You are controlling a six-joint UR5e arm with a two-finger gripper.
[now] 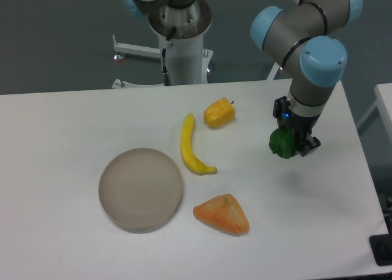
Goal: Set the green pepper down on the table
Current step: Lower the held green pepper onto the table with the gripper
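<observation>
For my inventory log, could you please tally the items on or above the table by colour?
Green: 1, the green pepper, held in the gripper above the table
Yellow: 2, the banana and the yellow-orange pepper
Orange: 1, the wedge-shaped piece
Grey-beige: 1, the plate
Total: 5

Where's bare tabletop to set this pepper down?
The gripper holds the green pepper above bare table, open right of the orange wedge. The far left beyond the plate is bare too. Banana and yellow pepper crowd the middle.
</observation>
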